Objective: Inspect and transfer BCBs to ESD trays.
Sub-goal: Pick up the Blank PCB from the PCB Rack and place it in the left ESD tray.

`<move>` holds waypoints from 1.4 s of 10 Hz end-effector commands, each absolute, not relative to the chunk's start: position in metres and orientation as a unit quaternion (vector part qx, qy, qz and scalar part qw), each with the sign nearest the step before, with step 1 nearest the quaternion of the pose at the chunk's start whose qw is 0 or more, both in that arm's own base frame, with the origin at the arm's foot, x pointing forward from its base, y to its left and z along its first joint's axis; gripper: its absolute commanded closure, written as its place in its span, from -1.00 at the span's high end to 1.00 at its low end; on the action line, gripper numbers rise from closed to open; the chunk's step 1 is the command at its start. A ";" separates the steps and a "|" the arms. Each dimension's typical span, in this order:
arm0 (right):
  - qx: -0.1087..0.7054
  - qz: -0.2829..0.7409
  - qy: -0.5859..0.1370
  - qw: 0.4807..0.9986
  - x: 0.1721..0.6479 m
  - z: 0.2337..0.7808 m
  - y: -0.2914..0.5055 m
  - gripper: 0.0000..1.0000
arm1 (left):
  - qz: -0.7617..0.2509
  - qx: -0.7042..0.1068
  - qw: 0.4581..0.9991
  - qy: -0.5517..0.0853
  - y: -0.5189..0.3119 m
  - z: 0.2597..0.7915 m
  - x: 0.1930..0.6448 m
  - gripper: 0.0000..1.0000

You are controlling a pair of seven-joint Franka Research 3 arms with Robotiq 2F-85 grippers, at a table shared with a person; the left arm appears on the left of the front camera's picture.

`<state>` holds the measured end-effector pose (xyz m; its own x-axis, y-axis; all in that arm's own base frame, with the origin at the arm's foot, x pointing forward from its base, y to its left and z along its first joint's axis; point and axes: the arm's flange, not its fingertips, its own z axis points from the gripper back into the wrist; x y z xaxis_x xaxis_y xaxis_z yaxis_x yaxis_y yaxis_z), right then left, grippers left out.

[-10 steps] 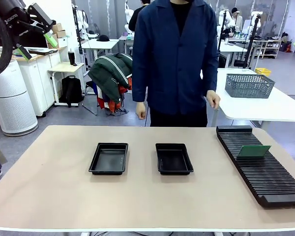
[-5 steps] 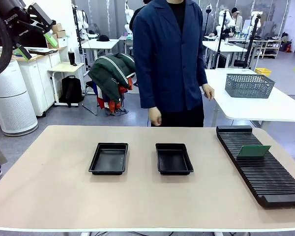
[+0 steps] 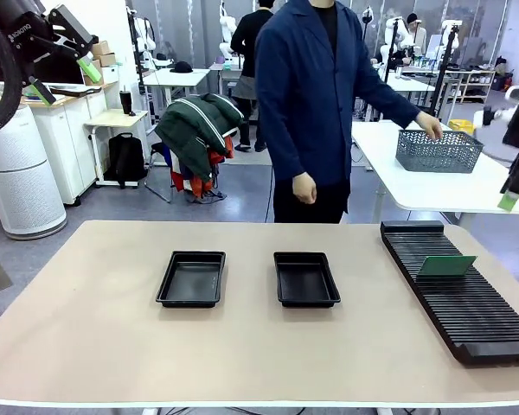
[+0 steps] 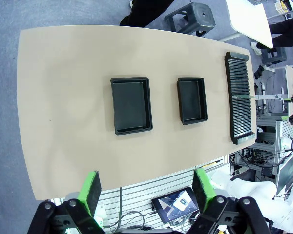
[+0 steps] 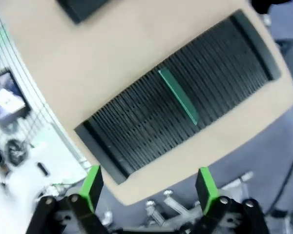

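My right gripper (image 5: 149,187) hangs above the ribbed rack (image 3: 467,303) at the right of the frame, jaws spread wide with nothing between them. My left gripper (image 3: 67,79) is parked high in the upper left corner, also released and empty.

The one BCB (image 3: 446,265) leans on edge in a slot about a third of the way down the rack. That is my main worry: it is thin and tilted, so an off-centre pinch could twist it against the ribs, jam it or let it slip out. The right wrist view is blurred, so lining up on that narrow edge is guesswork for now.

The ESD trays, left tray (image 3: 191,278) and right tray (image 3: 306,278), sit loose at mid-table, and a low approach could shove one. The person's hand (image 3: 431,130) is at the wire basket (image 3: 438,150) on the far table and could swing into my path.

Count: one board, two empty trays, one rack, one basket.
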<state>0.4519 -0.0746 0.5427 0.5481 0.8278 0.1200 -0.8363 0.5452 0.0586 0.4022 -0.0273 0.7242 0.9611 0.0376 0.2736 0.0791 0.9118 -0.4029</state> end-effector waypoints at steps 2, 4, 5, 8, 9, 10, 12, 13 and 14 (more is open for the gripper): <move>-0.010 0.588 -0.068 0.806 0.456 0.492 -0.073 1.00 | -0.009 -0.210 0.967 -0.142 -0.026 0.723 0.401 1.00; -0.013 0.638 -0.089 0.765 0.465 0.471 -0.072 1.00 | -0.009 -0.210 0.967 -0.142 -0.026 0.723 0.401 1.00; -0.008 0.646 -0.091 0.758 0.471 0.462 -0.074 1.00 | -0.009 -0.210 0.967 -0.142 -0.026 0.723 0.401 1.00; 0.002 0.670 -0.103 0.735 0.482 0.432 -0.079 1.00 | -0.009 -0.210 0.967 -0.142 -0.026 0.723 0.401 1.00; 0.003 0.686 -0.110 0.719 0.485 0.423 -0.078 1.00 | -0.009 -0.210 0.967 -0.142 -0.026 0.723 0.401 1.00; 0.010 0.691 -0.117 0.713 0.489 0.411 -0.077 1.00 | -0.009 -0.210 0.967 -0.142 -0.026 0.723 0.401 1.00; 0.014 0.695 -0.118 0.709 0.496 0.391 -0.075 1.00 | -0.009 -0.210 0.967 -0.142 -0.026 0.723 0.401 1.00; 0.012 0.692 -0.117 0.712 0.498 0.382 -0.074 1.00 | -0.009 -0.210 0.967 -0.142 -0.026 0.723 0.401 1.00; 0.013 0.690 -0.117 0.714 0.500 0.374 -0.072 1.00 | -0.009 -0.210 0.967 -0.142 -0.026 0.723 0.401 1.00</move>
<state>0.4994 -0.0710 0.3839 0.0308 0.9859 0.1647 -0.9918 0.0506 -0.1176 0.4022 -0.0272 0.7244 0.9610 0.0380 0.2740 0.0788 0.9119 -0.4028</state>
